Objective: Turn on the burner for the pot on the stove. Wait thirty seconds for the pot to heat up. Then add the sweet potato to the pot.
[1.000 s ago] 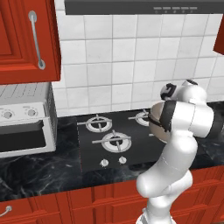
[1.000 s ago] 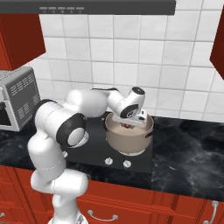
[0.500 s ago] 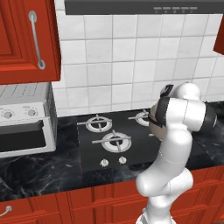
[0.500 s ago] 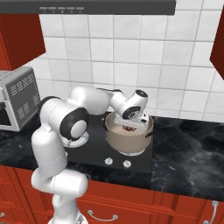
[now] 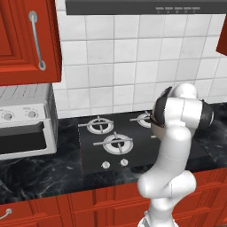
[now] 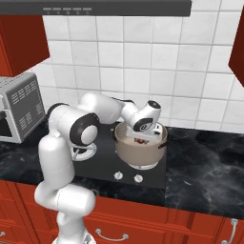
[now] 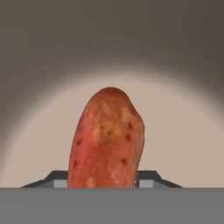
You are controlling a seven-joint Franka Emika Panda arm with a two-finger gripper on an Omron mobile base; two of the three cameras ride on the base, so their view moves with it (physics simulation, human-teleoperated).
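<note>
Left base view: arm is bending over the right side of the stove (image 5: 115, 146), its elbow blocking most of the pot (image 5: 156, 128), so only a sliver of the pot's rim is showing behind the forearm. Toaster oven (image 5: 24, 119) is sitting on the bench (image 5: 40, 170) well off to the far side of the stove from the hand. Two knobs (image 5: 114, 164) are sitting at the stove's front edge.

Right base view: hand (image 6: 143, 139) is hanging inside the mouth of the pot (image 6: 140, 155), wrist tilting down over the rim. A small reddish bit of the sweet potato (image 6: 141, 140) is showing right under the hand, inside the pot. Pot is sitting on the front burner, just behind the knobs (image 6: 128, 177).

Hand view: sweet potato (image 7: 107, 140) is standing straight out from between the fingertips (image 7: 146, 178), which are pressing on both its sides, so the hand is clamped on it. Pale pot inside (image 7: 183, 131) is lying right beyond the tuber, darker wall curving around it; can't tell whether the tip is touching the bottom.
</note>
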